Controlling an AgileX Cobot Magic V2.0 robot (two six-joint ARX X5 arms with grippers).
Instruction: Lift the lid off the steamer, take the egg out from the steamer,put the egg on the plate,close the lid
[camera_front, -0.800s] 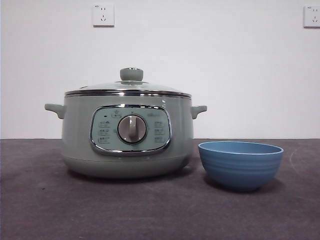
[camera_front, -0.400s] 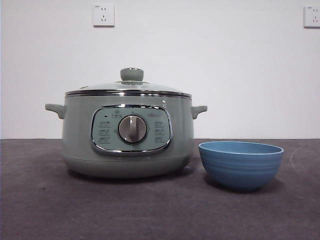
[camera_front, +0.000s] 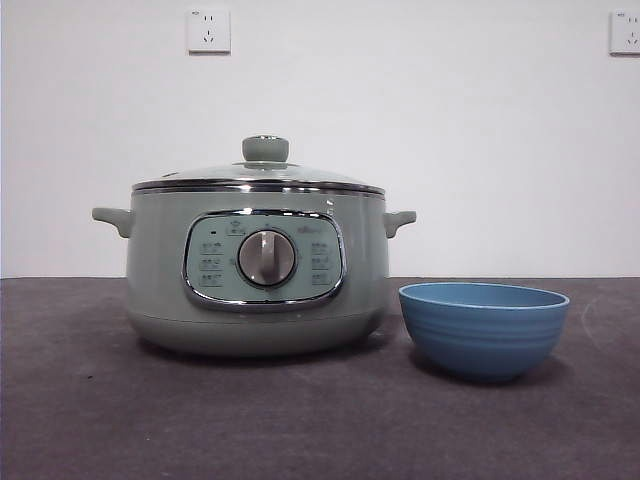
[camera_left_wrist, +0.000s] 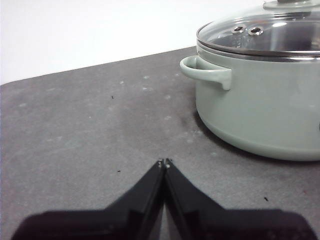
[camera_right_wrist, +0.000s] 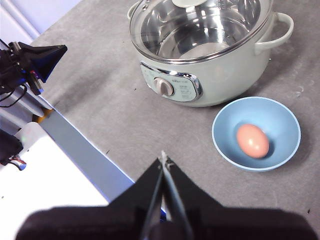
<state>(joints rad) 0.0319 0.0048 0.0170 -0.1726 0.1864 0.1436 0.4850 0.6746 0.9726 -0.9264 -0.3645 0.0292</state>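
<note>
Steamer (camera_front: 256, 270) fractionally rightward; egg (camera_right_wrist: 252, 141) in plate (camera_right_wrist: 256, 133), right wrist view only.

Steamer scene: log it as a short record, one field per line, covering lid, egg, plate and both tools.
lid: seated on the steamer, knob up
egg: lying in the plate
plate position: on the table beside the steamer, apart from it
steamer contents: no egg seen through the glass
left tool: shut, empty, low over the table beside the steamer's handle
right tool: shut, empty, high above the table near its front edge
task state: looks complete
</note>
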